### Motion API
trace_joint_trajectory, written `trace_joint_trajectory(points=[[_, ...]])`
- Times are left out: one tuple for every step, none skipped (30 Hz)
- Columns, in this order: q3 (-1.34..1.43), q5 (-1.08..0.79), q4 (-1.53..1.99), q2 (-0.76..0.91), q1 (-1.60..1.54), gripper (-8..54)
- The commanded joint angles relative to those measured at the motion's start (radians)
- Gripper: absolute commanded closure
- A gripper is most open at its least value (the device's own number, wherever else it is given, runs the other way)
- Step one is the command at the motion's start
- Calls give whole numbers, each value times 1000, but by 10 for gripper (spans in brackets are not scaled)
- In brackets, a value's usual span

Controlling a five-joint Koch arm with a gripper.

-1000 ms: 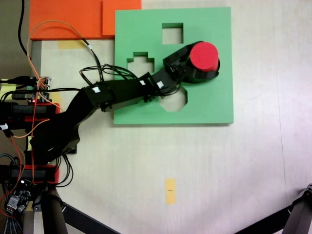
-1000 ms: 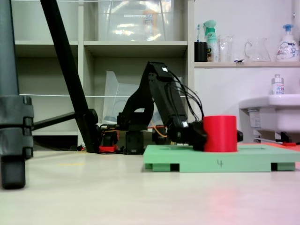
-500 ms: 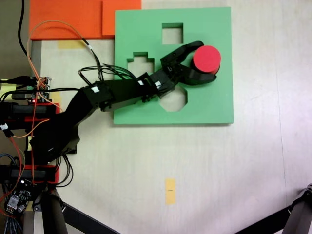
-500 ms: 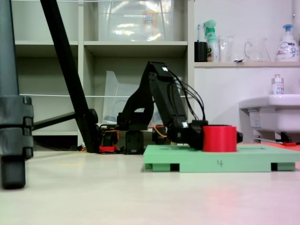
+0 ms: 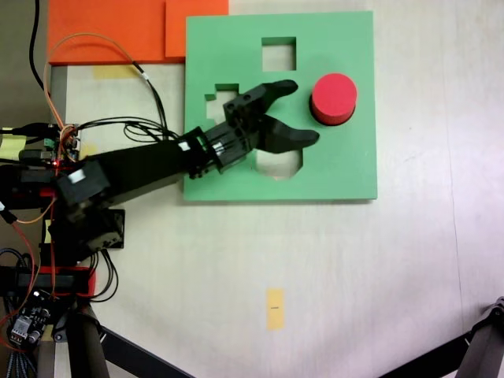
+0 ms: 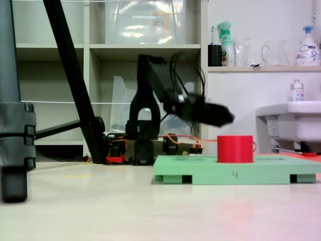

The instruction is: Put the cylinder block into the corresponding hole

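Hand agape above green board; cylinder block seated, unobstructed.

My pale table carries a green foam board at the far side in the view from above, flat on short feet in the low fixed view. Orange foam sheets lie at the far left, touching the board's corner. A small yellow tape strip lies near the front edge. My base stands at the left.

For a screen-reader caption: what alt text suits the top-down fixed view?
A red cylinder sits in a green foam board, released; the black arm's open gripper is just to its left, above the board's other cutouts.
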Motion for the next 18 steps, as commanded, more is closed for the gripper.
trace_joint_trajectory(points=[[0, -229, 285, 175, 51, 1], [-6, -334, 410, 225, 87, 19], [6, -549, 460, 278, 126, 25], [83, -811, 433, 318, 167, 33], [161, -989, 347, 347, 204, 64], [227, -1037, 247, 354, 247, 85], [291, -1081, 187, 356, 293, 93], [344, -1158, 138, 354, 328, 93], [408, -1262, 63, 351, 357, 93], [474, -1312, -8, 347, 397, 94], [526, -1316, -38, 345, 423, 98], [571, -1316, -41, 347, 446, 107], [620, -1315, -46, 362, 460, 115], [664, -1315, -54, 382, 468, 122], [701, -1313, -55, 403, 471, 127], [747, -1310, -52, 449, 469, 132], [811, -1307, -51, 508, 466, 152], [856, -1307, -46, 548, 463, 153]])
